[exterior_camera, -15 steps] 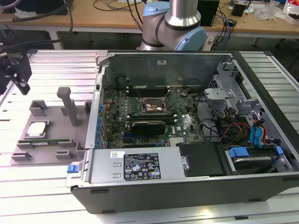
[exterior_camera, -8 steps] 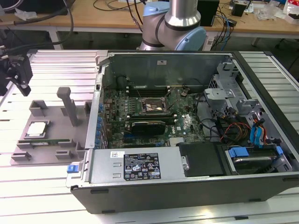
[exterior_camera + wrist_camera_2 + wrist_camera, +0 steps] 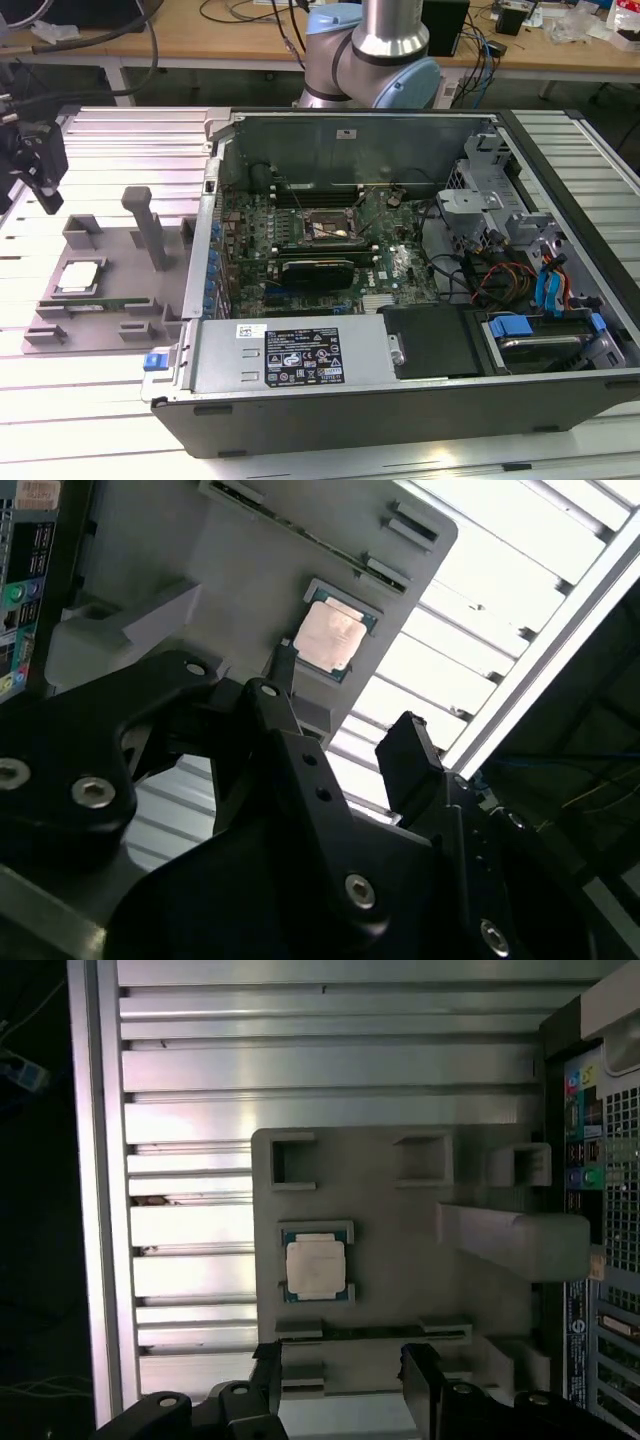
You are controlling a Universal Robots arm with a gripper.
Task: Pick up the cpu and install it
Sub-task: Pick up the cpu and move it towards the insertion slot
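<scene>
The cpu [image 3: 78, 277] is a small square chip with a pale metal top. It lies flat in a recess of the grey holder plate [image 3: 115, 255], to the exterior view's left of the open computer case. My black gripper [image 3: 47, 192] hangs above the far left of that plate, well clear of the chip. In both wrist views the cpu [image 3: 316, 1266] [image 3: 335, 638] lies ahead of the gripper [image 3: 343, 1380] [image 3: 345, 715]. Its fingers [image 3: 268, 1378] stand apart with nothing between them. The black socket frame [image 3: 330, 228] sits on the green motherboard inside the case.
A tall grey post [image 3: 148, 225] rises from the holder plate near the case wall. A narrow green memory stick [image 3: 100, 303] lies along the plate's front. The case [image 3: 300, 420] holds cables, a power supply and drive bays at the right. Ribbed metal tabletop [image 3: 110, 140] surrounds the plate.
</scene>
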